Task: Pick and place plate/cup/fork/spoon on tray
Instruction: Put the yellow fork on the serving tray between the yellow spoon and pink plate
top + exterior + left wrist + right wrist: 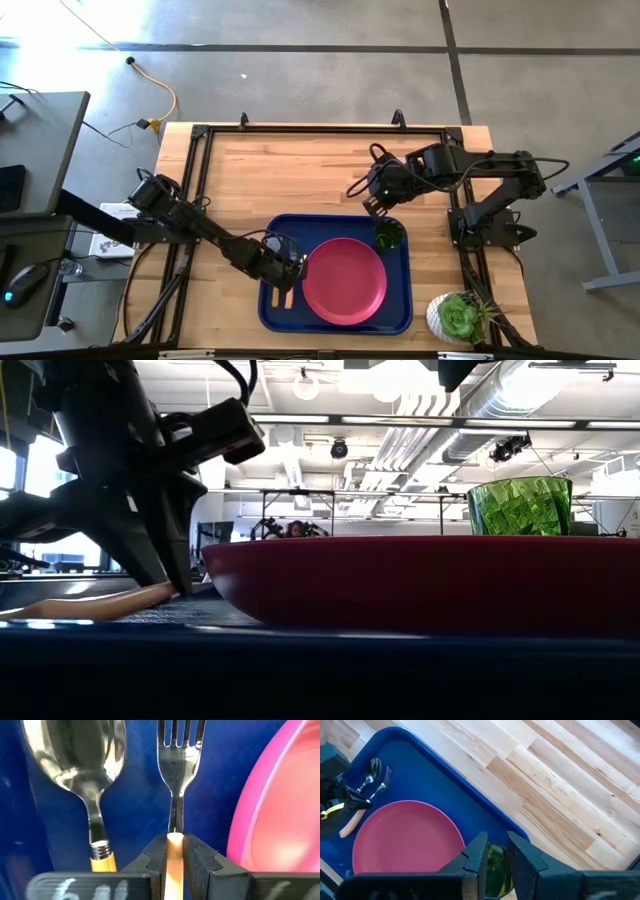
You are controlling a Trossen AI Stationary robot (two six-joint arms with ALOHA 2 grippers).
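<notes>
Overhead first: your left gripper (pixel 290 268) is down over the tray (pixel 400 325), with the plate (pixel 344 280) just to its right. Your right gripper (pixel 380 207) hangs just behind the cup (pixel 389 235) at the tray's far right corner.

Low view: your left gripper (pixel 165 565) stands beside the plate (pixel 420 582), the cup (pixel 520 506) beyond.

Left wrist: your fingers (pixel 155 860) are pinched tight on the fork (pixel 177 765) handle, the spoon (pixel 80 765) lying alongside.

Right wrist: your fingers (pixel 475 857) stand slightly apart, gripping nothing, well above the cup (pixel 495 865).
</notes>
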